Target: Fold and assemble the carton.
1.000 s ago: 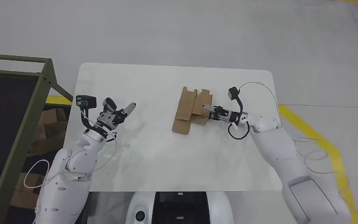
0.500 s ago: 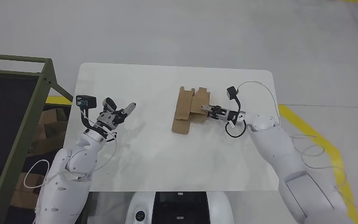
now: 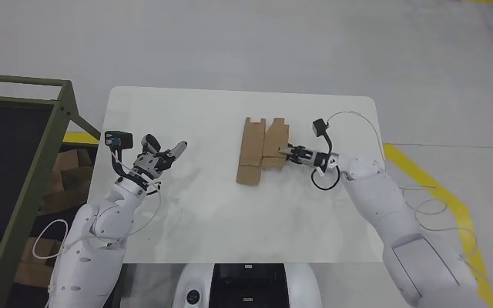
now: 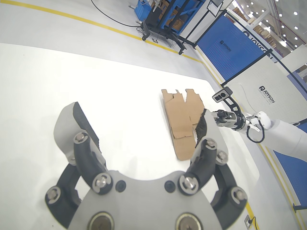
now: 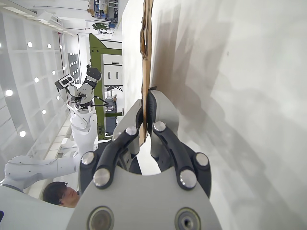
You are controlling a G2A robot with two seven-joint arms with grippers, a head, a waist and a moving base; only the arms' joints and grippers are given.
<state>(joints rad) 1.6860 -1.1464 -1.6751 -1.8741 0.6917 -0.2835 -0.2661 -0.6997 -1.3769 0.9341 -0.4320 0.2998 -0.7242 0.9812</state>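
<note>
— Where does the work stand?

— The flat brown corrugated-cardboard carton (image 3: 254, 150) lies on the white rectangular table (image 3: 192, 108). The right gripper (image 3: 286, 152) has one edge of it pinched. In the right wrist view the board runs edge-on straight between the two padded jaws, which are closed on it. Most of the sheet stretches away beyond the fingertips.

— And the other arm?

— The left gripper (image 4: 141, 111) hangs above bare tabletop with its jaws spread wide and nothing between them. The carton sits well apart from it, out past its fingertips toward the right arm.

— So what makes this step go well?

— I'd judge the step is raising a panel to open the flat carton. The hold is only on the rim, so the panel should swing up slowly about its crease rather than be pulled. Otherwise the whole sheet will likely slide across the table. The notched flaps at the end farthest from the closed jaws could catch. Bringing the left gripper in to pin the lower panel flat would, I think, give the fold something to work against.
</note>
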